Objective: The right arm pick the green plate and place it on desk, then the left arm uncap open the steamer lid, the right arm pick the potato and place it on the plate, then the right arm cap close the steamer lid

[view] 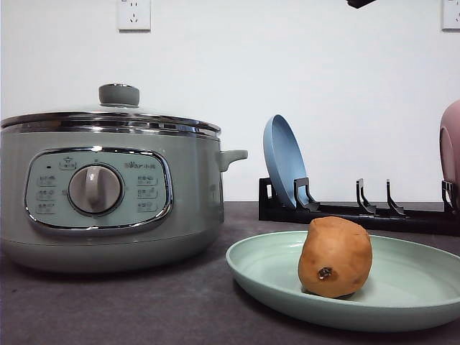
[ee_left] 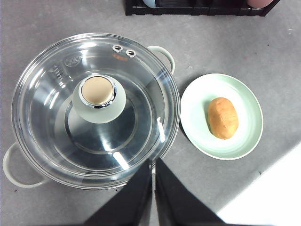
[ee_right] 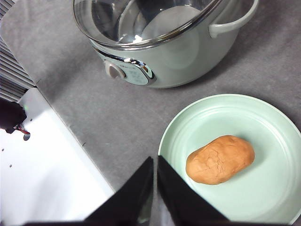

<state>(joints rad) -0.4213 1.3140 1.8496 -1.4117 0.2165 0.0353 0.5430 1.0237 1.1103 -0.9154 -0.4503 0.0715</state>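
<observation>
Smooth orange-brown potato lies on matte mint green plate; domed glass steamer lid seated on pot; left gripper and right gripper both closed, empty.

small unreadable brand mark on steamer control panel, button labels illegible

The pot stood just beside the plate, leaving a narrow strip of bare desk between; the rack blocked the back.
</observation>
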